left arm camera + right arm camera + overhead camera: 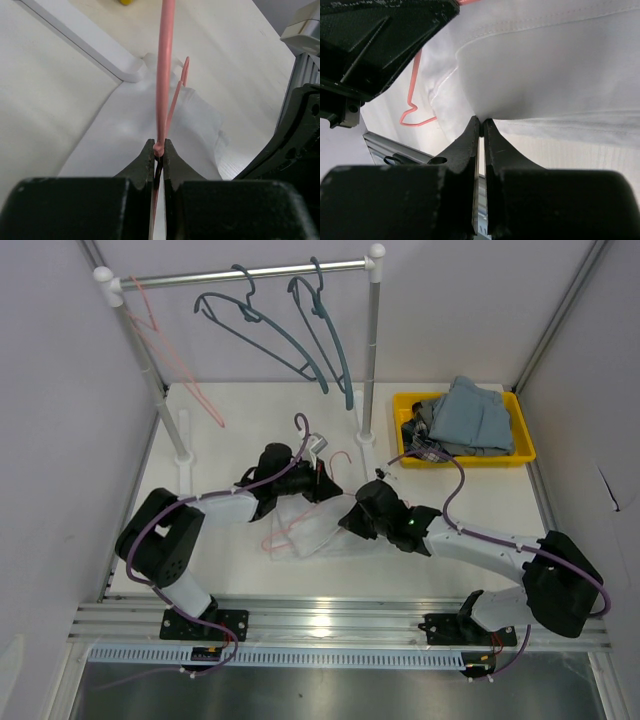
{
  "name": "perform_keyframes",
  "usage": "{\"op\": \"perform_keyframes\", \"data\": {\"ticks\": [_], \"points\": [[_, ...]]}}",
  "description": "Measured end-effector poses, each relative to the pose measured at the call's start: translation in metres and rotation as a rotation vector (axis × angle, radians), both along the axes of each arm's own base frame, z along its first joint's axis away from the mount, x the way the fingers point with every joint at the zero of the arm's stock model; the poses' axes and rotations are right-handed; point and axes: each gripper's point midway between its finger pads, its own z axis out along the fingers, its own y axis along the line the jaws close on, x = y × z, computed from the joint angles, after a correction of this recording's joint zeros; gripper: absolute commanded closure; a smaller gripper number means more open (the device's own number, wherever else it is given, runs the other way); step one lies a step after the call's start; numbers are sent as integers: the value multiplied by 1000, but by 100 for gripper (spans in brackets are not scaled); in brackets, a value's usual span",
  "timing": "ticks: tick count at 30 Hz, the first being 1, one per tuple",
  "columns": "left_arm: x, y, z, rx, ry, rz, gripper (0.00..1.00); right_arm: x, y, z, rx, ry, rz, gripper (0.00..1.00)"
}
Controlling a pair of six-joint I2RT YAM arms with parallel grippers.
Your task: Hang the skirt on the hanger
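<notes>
Pinching the pink hanger (164, 75) by its thin rod, the left hand (159, 149) was clamped tight above the white skirt (125, 135), which lay spread on the desk (470, 500) between both arms. The right hand (481, 124) was closed on the skirt's edge, with a bend of the hanger lying near it.

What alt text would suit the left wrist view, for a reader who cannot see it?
The left gripper is shut on a thin pink hanger, whose wire runs straight up the frame away from the fingertips. Beneath it a white skirt lies rumpled on the pale table, with the right arm dark at the right edge.
</notes>
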Motion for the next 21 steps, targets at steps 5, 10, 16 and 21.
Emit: {"op": "perform_keyframes", "data": {"ticks": [5,10,16,21], "points": [[5,1,4,5,-10,6,100,-3,-6,0,-1,5,2,100],[13,-2,3,10,-17,8,100,-9,-10,-9,-18,23,26,100],[26,-3,0,16,-19,17,100,-24,-17,-30,-57,56,54,100],[35,0,-1,11,-13,22,100,-38,-26,-52,-95,84,72,100]]}}
